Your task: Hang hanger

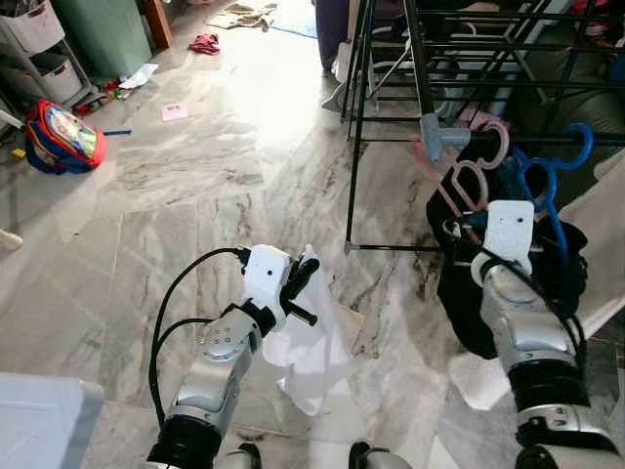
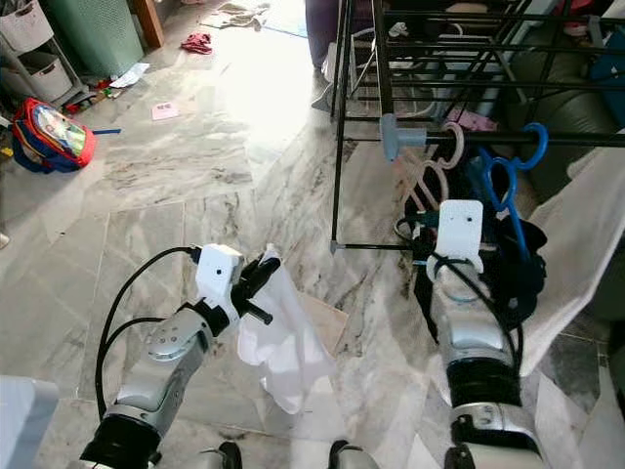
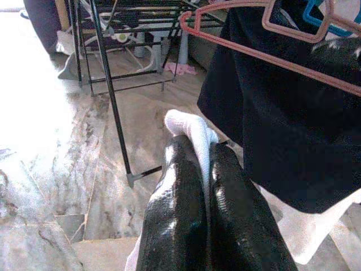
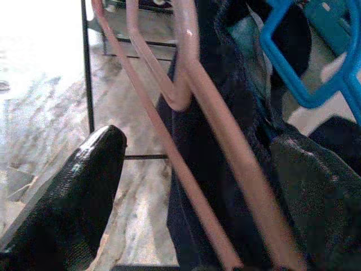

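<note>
A pink hanger (image 1: 471,183) in front of a dark garment (image 1: 459,293) hangs by its hook on the front rail (image 1: 547,139) of a black drying rack, next to a blue hanger (image 1: 547,176). My right gripper (image 4: 203,144) is raised to the pink hanger and stands open, one black finger (image 4: 79,186) on each side of the hanger's bars. At about the same height, over the marble floor, my left gripper (image 1: 305,283) is shut on a white cloth (image 1: 312,352) that droops below it. The cloth's edge (image 3: 189,124) pokes out between the fingertips.
The rack's black legs and lower bar (image 1: 391,247) stand just ahead of me. A white towel (image 1: 605,225) hangs at the right. A colourful backpack (image 1: 63,137), shelves, a red rag (image 1: 205,42) and a pink paper (image 1: 175,111) lie at the far left. A pale grey corner (image 1: 39,420) is at my near left.
</note>
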`<state>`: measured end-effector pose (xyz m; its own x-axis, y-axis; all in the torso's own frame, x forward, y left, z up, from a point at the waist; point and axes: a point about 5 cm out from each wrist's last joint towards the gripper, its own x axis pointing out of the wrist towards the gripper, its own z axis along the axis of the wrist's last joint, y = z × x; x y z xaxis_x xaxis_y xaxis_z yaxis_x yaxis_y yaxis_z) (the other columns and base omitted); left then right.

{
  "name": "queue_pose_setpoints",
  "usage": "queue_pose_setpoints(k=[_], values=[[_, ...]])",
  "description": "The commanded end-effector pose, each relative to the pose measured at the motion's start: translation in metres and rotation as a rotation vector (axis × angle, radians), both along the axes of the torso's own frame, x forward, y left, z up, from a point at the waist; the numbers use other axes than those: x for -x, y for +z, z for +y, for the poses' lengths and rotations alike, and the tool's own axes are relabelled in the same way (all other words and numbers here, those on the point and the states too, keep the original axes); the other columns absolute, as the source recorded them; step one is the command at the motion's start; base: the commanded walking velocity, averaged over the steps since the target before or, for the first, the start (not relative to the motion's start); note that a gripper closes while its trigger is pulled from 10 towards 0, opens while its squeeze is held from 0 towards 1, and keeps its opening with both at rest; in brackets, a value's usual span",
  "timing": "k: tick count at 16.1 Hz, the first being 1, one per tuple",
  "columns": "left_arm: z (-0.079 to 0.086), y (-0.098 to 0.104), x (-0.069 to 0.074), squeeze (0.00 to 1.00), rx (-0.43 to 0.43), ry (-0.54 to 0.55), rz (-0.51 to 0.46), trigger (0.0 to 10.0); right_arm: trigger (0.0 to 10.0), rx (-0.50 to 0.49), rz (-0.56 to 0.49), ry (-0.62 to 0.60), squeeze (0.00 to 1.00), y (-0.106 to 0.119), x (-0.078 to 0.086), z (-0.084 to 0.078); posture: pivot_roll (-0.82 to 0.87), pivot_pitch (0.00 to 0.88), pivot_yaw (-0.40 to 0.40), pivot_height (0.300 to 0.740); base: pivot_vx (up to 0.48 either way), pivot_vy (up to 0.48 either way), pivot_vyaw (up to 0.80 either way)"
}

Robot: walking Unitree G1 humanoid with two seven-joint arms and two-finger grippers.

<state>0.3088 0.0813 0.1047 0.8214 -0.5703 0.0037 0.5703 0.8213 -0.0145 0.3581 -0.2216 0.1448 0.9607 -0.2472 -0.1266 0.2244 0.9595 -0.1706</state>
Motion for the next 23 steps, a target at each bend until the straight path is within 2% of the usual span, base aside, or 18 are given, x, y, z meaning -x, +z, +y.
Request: queue_pose_setpoints(k=[1,5,12,22,23], values=[[-0.003,-0.001,0.0,0.0,-0.013,-0.016,0.004,10.0,10.0,0.016,0.0,0.029,0.0,0.005,-0.004,-0.004,0.03,0.212,0.007,0.74,0.0,0.0,0.0],[-0.002,-0.002,0.001,0.0,-0.017,-0.011,0.006,10.0,10.0,0.027,0.021,0.051,0.0,0.011,-0.012,-0.017,0.04,0.213,-0.001,0.74,0.0,0.0,0.0],[0.002,-0.004,0.002,0.0,-0.03,0.004,0.014,10.0,10.0,-0.007,0.055,0.17,0.0,0.012,-0.021,-0.009,0.05,0.218,-0.005,0.74,0.0,0.0,0.0],[0.0,-0.004,0.0,0.0,-0.05,-0.002,0.015,10.0,10.0,0.045,0.089,0.229,0.0,0.016,-0.026,-0.015,0.05,0.21,-0.001,0.74,0.0,0.0,0.0],[0.0,-0.005,0.0,0.0,-0.056,-0.003,0.015,10.0,9.3,0.041,0.093,0.243,0.0,0.016,-0.026,-0.014,0.05,0.21,-0.001,0.74,0.0,0.0,0.0]])
